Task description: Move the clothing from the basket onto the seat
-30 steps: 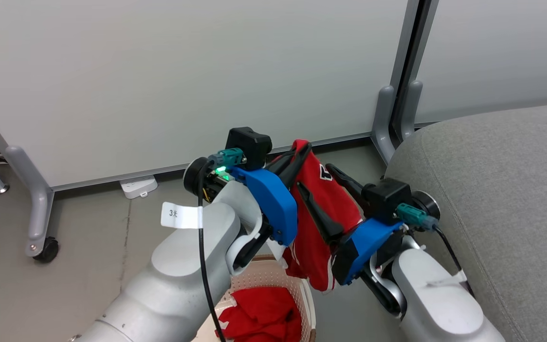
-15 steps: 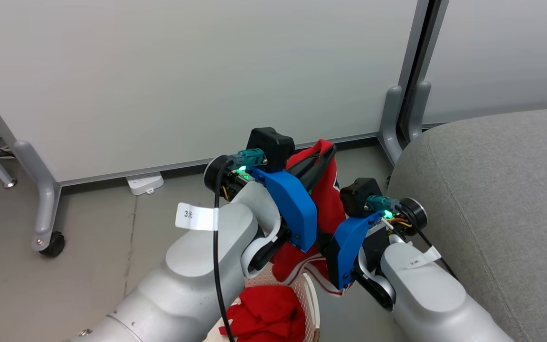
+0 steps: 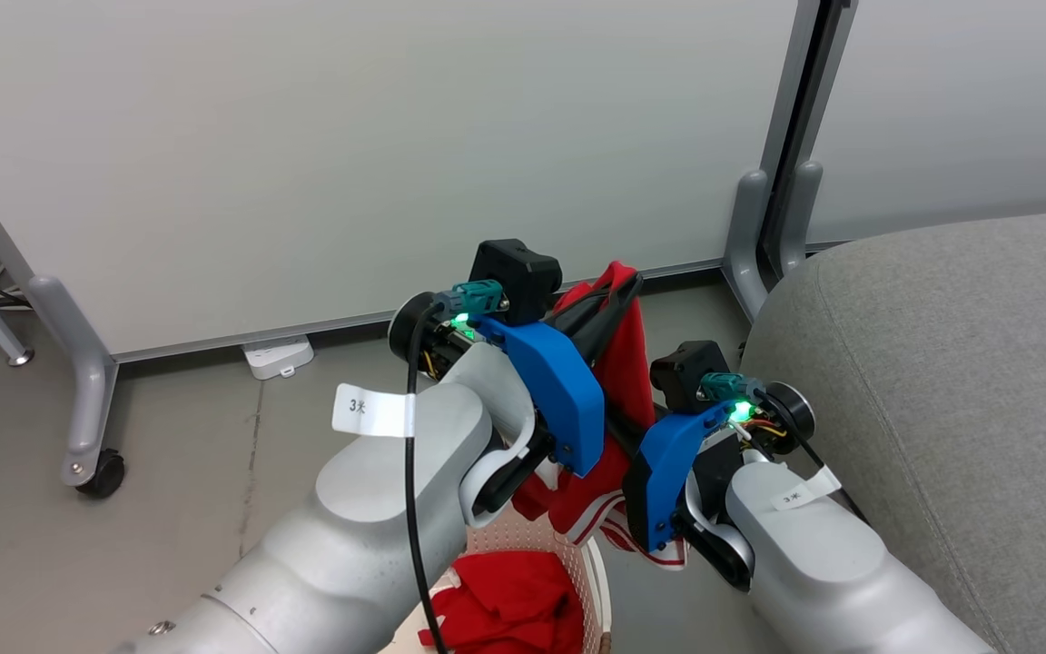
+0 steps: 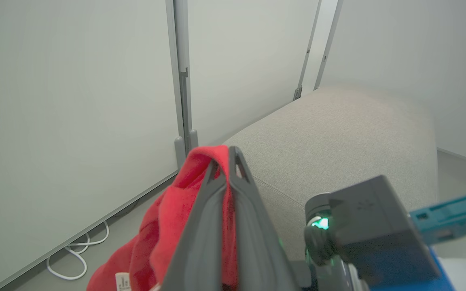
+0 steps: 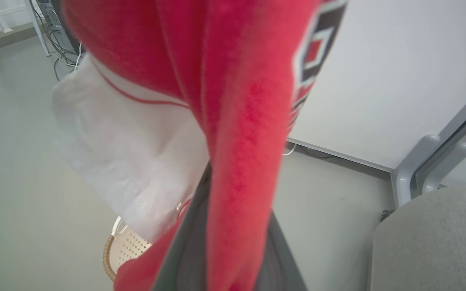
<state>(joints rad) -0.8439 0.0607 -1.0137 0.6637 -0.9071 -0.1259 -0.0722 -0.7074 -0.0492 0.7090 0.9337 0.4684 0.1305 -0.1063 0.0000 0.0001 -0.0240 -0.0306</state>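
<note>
left end effector (image 3: 630, 280) clamped on jersey (image 3: 632, 363), right end effector (image 5: 212, 178) closed on same jersey, hanging above basket (image 3: 597, 581), plain red garment (image 3: 509, 599) inside, sofa (image 3: 941, 381) alongside

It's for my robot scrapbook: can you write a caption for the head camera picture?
The robot holds the red jersey up over the basket, right beside the grey sofa.

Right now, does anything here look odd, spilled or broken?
Nothing looks spilled or damaged. The one odd sight is the red jersey hanging in mid-air, pinched by the left gripper and the right gripper, its striped hem dangling above the basket, where a plain red garment lies crumpled.
</note>
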